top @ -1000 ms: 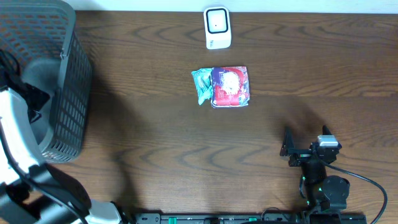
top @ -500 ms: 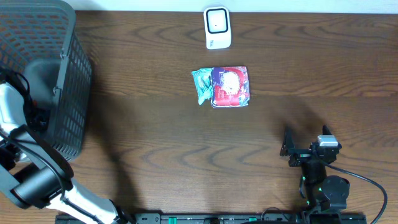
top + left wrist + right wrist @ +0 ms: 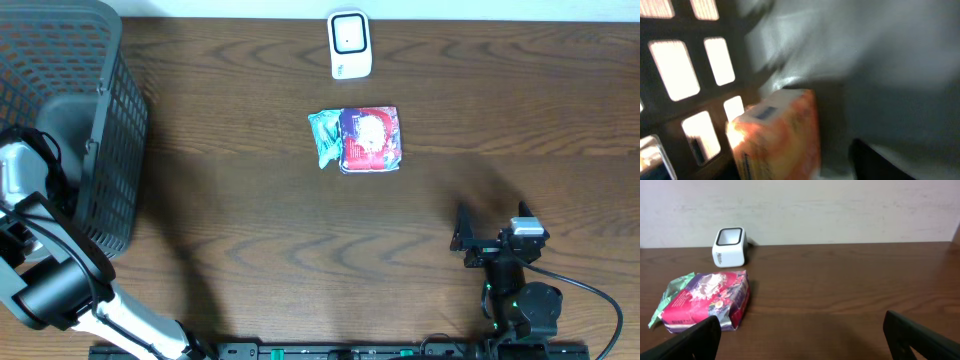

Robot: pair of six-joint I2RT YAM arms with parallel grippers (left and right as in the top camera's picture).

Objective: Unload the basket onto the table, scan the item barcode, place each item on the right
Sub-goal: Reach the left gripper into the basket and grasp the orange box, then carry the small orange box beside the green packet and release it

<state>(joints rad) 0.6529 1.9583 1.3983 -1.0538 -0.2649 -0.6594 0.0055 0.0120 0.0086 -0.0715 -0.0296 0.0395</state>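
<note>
The table (image 3: 250, 230) carries a dark basket (image 3: 110, 130) at its left edge. Inside, the left tool (image 3: 60, 185) faces an orange box (image 3: 780, 135); its jaws are partly open, but whether they are moving cannot be told through blur. A red pack (image 3: 370, 138) lies near the white scanner (image 3: 350, 45). The right tool (image 3: 800, 342) gapes wide, empty.

Surface: one table (image 3: 250, 230), dark brown with a pronounced wood grain, backed along its far edge by a pale wall.

Items resting directly on it:
1. Black mesh basket (image 3: 112, 150), standing at the far left corner, with its walls upright.
2. White barcode scanner (image 3: 350, 45), standing at the far edge near the middle, well apart from the basket.
3. Red and purple packet (image 3: 371, 138), lying flat near the centre, on the near side of the scanner and clear of it.
4. Green packet (image 3: 322, 135), crumpled, touching the left side of the red and purple packet; whether it is tucked under it cannot be determined.
</note>
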